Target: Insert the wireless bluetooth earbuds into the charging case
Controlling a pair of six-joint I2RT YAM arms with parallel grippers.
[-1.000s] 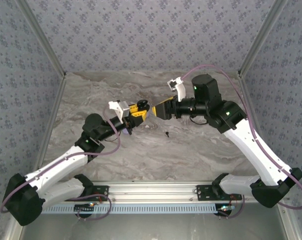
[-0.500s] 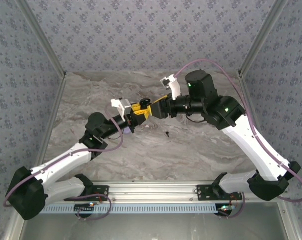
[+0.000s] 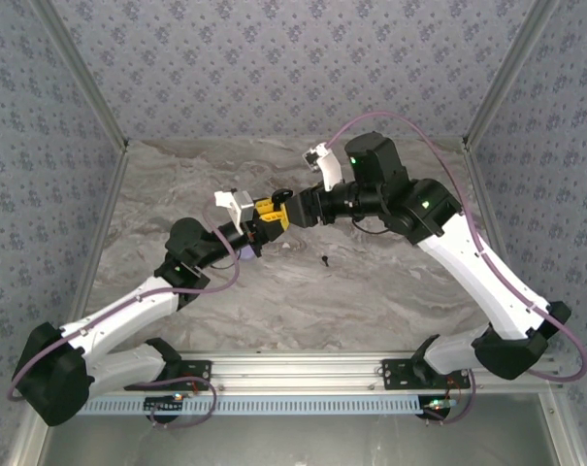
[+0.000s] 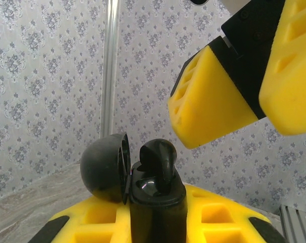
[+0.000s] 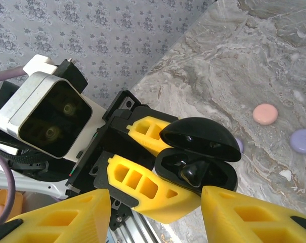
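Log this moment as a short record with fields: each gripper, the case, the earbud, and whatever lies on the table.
left gripper: shut on the charging case, holding it above the table
right gripper: open, nothing in it, close to the case
case lid: hinged open
black earbud: standing in the case, its top above the rim
table: pink disc, lavender disc, and a small dark item too small to identify
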